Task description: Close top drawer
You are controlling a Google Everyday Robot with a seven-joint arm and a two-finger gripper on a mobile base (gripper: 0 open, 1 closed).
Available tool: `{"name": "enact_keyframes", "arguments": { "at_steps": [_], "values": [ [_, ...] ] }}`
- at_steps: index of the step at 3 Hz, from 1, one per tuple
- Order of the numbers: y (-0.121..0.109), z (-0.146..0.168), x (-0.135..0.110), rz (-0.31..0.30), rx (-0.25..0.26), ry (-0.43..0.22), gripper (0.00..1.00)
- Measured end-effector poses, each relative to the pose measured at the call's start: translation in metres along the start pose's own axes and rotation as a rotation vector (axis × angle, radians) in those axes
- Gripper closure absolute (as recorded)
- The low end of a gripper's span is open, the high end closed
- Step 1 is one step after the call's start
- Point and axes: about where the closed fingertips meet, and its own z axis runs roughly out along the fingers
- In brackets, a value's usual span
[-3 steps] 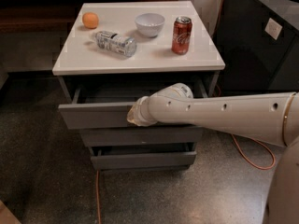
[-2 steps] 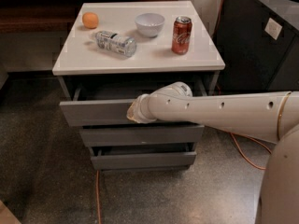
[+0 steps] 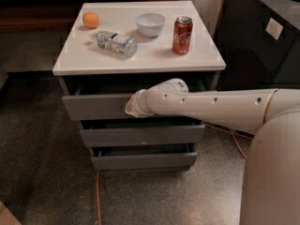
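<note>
The top drawer [image 3: 96, 107] of the white-topped cabinet is grey and flat-fronted. It stands a little way out, with a dark gap showing above its front. My gripper [image 3: 130, 106] is at the end of the white arm that reaches in from the right. It is pressed against the middle of the drawer front and is mostly hidden behind the wrist.
On the cabinet top [image 3: 140, 55] are an orange [image 3: 90, 19], a plastic bottle lying on its side [image 3: 116, 42], a white bowl [image 3: 150, 23] and a red soda can [image 3: 182, 34]. The middle drawer front [image 3: 140, 136] and the lowest drawer front [image 3: 140, 161] are below. A dark cabinet [image 3: 262, 41] stands to the right. An orange cable [image 3: 97, 196] lies on the floor.
The top drawer has slid inward toward the cabinet and the gap above its front has narrowed. The arm has moved in with it, still against the front.
</note>
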Motion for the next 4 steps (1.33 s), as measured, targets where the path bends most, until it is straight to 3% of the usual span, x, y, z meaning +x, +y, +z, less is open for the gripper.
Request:
{"name": "enact_keyframes", "arguments": {
  "at_steps": [1,2,4],
  "values": [
    [-0.01,0.009,-0.004,-0.011,0.006,-0.007,1.0],
    [-0.014,0.013,-0.007,-0.01,0.004,-0.017,0.83],
    [0.005,0.005,-0.019,-0.01,-0.016,-0.062,0.36]
  ]
}}
